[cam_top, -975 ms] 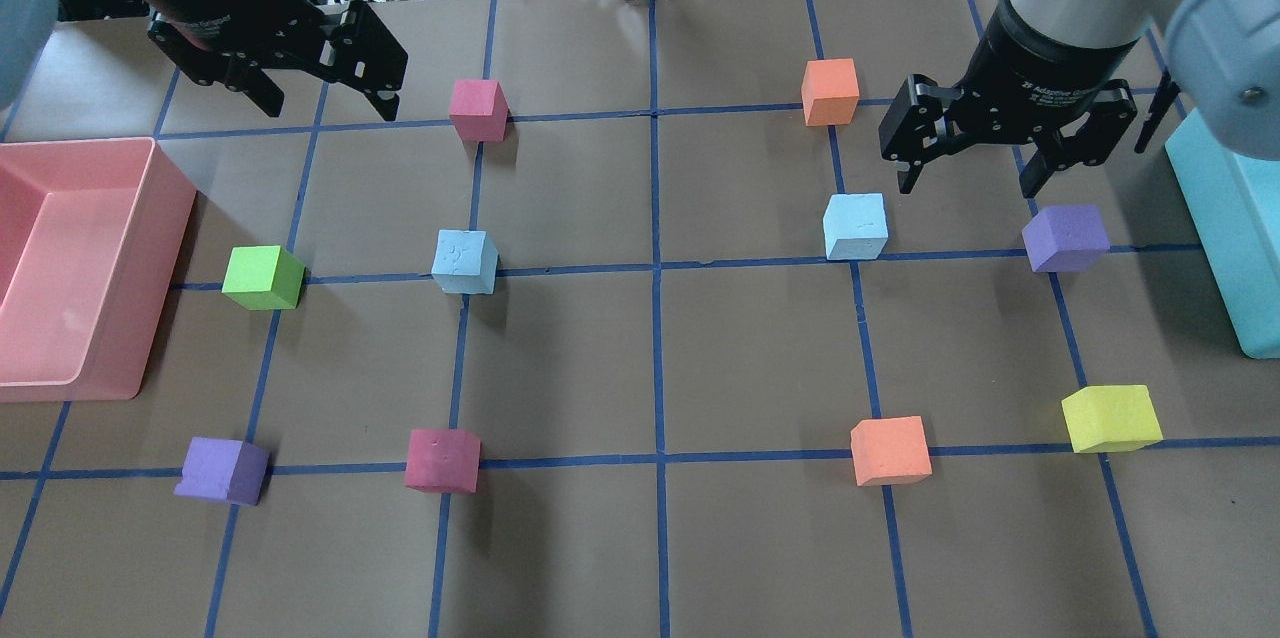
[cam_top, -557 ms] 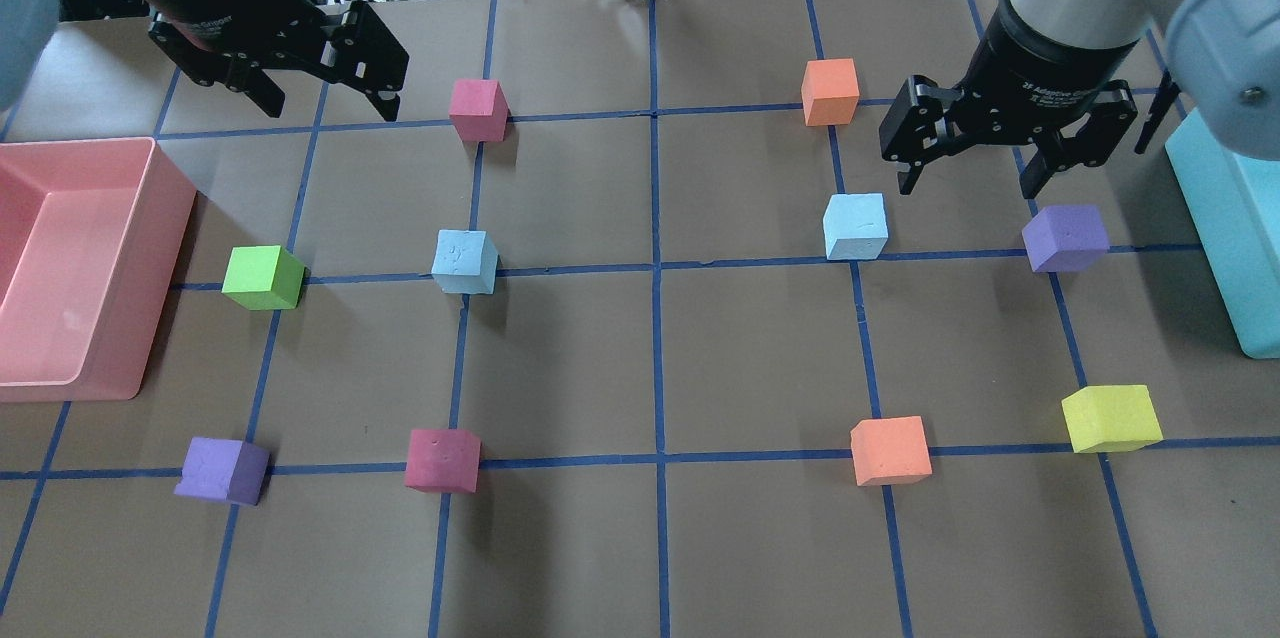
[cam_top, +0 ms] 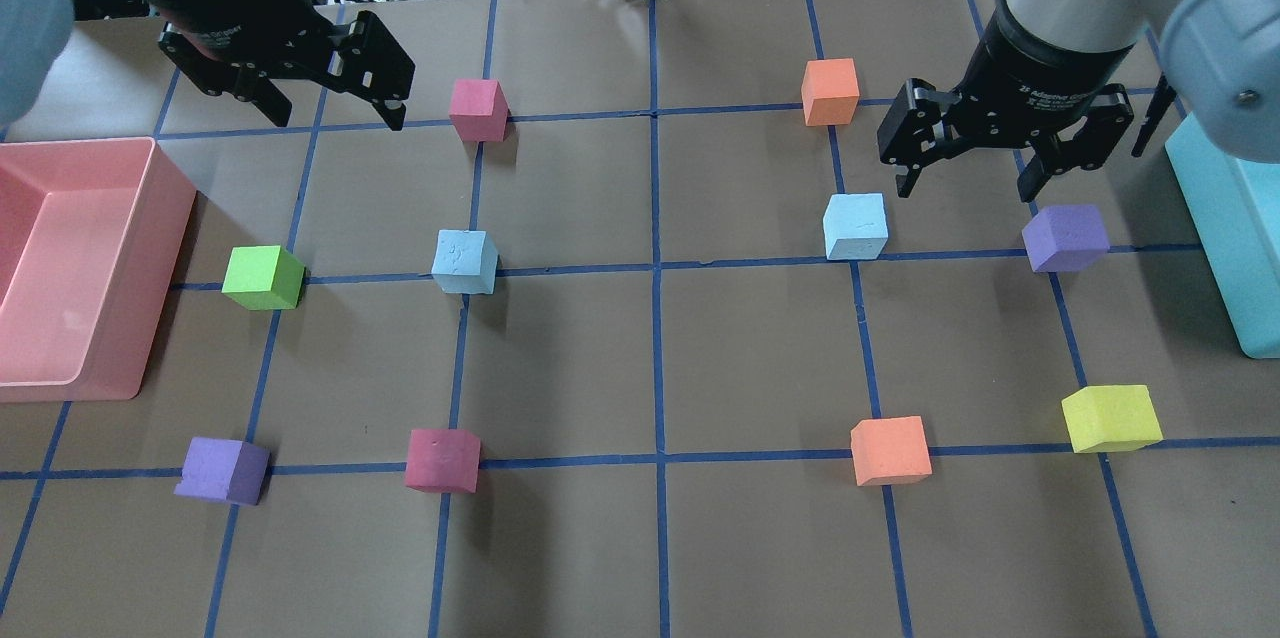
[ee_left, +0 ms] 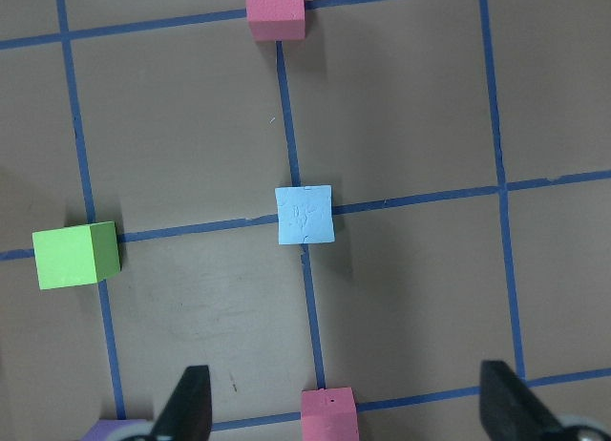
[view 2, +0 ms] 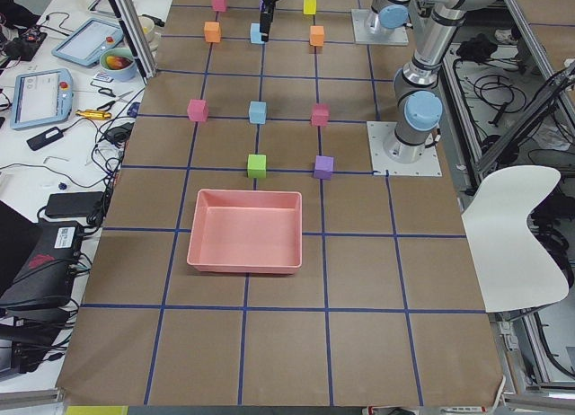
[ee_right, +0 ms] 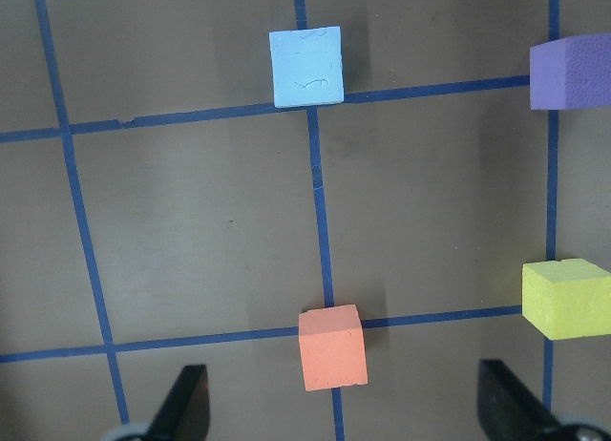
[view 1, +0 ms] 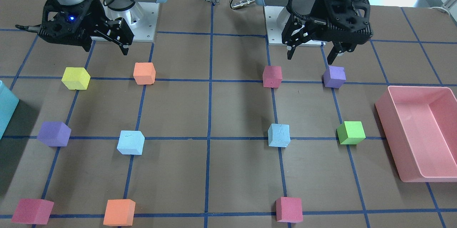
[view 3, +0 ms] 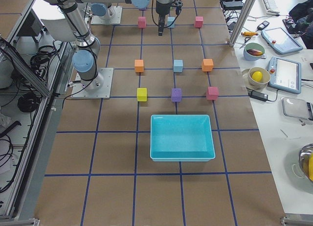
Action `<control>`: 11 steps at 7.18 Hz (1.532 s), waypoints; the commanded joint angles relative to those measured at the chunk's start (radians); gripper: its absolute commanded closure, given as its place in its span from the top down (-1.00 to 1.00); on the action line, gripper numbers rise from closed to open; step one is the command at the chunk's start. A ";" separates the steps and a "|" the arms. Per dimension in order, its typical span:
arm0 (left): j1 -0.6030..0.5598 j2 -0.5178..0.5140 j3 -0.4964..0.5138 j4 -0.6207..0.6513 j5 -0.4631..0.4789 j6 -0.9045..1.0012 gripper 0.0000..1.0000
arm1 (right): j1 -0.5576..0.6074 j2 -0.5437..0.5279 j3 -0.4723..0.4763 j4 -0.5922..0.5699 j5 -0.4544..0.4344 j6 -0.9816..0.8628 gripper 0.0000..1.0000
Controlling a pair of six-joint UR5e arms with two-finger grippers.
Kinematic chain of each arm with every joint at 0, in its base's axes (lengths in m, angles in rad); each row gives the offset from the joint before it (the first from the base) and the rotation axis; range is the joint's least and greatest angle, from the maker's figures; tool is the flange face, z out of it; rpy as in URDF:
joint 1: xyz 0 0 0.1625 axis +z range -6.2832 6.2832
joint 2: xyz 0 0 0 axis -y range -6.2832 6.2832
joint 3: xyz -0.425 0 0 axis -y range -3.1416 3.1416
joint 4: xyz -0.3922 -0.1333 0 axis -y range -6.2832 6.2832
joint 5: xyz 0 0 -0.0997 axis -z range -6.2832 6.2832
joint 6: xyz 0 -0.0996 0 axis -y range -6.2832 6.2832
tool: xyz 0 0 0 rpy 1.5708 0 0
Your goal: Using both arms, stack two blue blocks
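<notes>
Two pale blue blocks sit apart on the brown table. One blue block (cam_top: pixel 465 261) is on the left half and also shows in the front view (view 1: pixel 279 135) and the left wrist view (ee_left: pixel 305 215). The other blue block (cam_top: pixel 855 226) is on the right half and also shows in the front view (view 1: pixel 130 142) and the right wrist view (ee_right: pixel 306 67). My left gripper (cam_top: pixel 335 113) (view 1: pixel 309 59) (ee_left: pixel 344 367) hangs open and empty, high above the table, behind and left of its block. My right gripper (cam_top: pixel 965 190) (view 1: pixel 106 50) (ee_right: pixel 341 367) is open and empty, just right of its block.
A pink bin (cam_top: pixel 170 218) stands at the left edge and a teal bin (cam_top: pixel 1225 218) at the right edge. Green (cam_top: pixel 263 277), pink (cam_top: pixel 478 109), purple (cam_top: pixel 1065 237), orange (cam_top: pixel 830 91) and yellow (cam_top: pixel 1110 417) cubes are spread over the grid.
My left gripper has shifted slightly right and down in the overhead view. My right gripper has barely moved. No block has moved.
</notes>
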 commanded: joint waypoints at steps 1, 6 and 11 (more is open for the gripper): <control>0.011 -0.035 -0.050 0.053 -0.004 0.000 1.00 | -0.011 0.075 0.005 -0.020 0.000 -0.012 1.00; 0.012 -0.187 -0.381 0.478 0.006 0.020 1.00 | -0.017 0.462 0.007 -0.435 0.017 -0.016 1.00; 0.012 -0.333 -0.420 0.707 0.005 0.030 1.00 | -0.016 0.548 0.042 -0.489 0.021 -0.012 1.00</control>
